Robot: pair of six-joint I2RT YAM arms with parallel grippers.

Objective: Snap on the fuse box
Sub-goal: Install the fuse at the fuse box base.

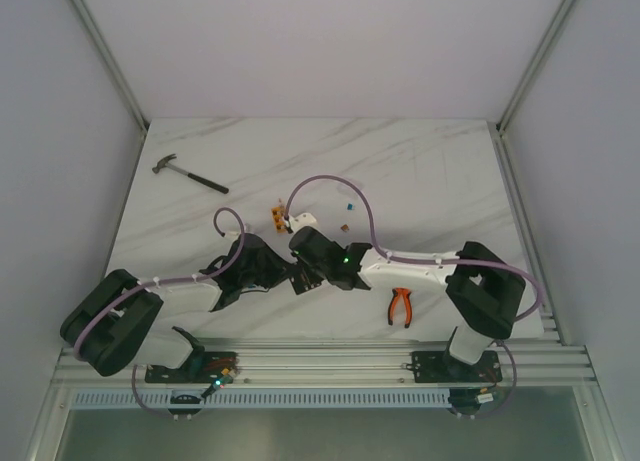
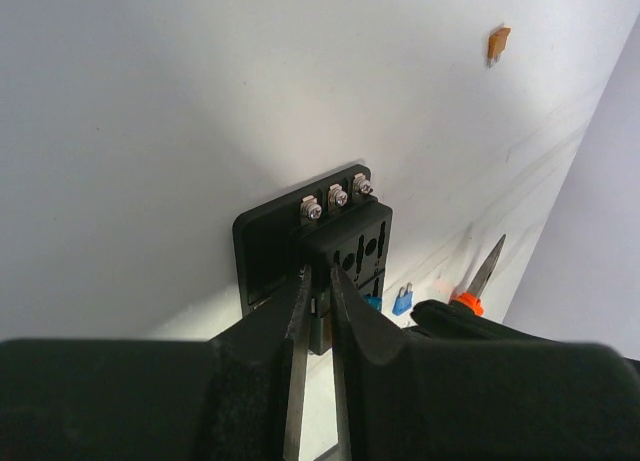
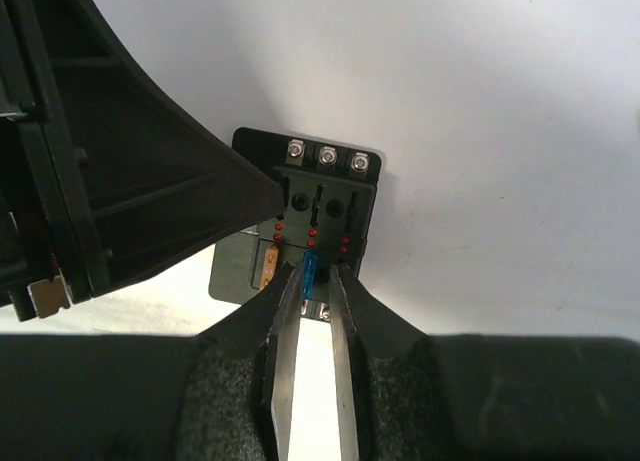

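The black fuse box [image 2: 345, 236] lies flat on the white table, with three screws along its far edge. My left gripper [image 2: 318, 273] is shut on its near raised edge. In the right wrist view the fuse box [image 3: 330, 196] shows red dots, an orange fuse [image 3: 267, 268] and a blue fuse [image 3: 311, 271] seated in its slots. My right gripper [image 3: 312, 271] stands over the blue fuse, jaws narrowly open, left finger against it and a gap on the right. In the top view both grippers, left [image 1: 286, 278] and right [image 1: 301, 269], meet mid-table and partly hide the box.
Orange-handled pliers [image 1: 401, 306] lie near the right arm, their tip in the left wrist view [image 2: 488, 268]. A hammer [image 1: 190, 174] lies far left. A small orange block [image 1: 277, 217] and white piece [image 1: 303, 221] sit behind the grippers. Loose blue fuse [image 2: 403, 301], orange fuse [image 2: 499, 43].
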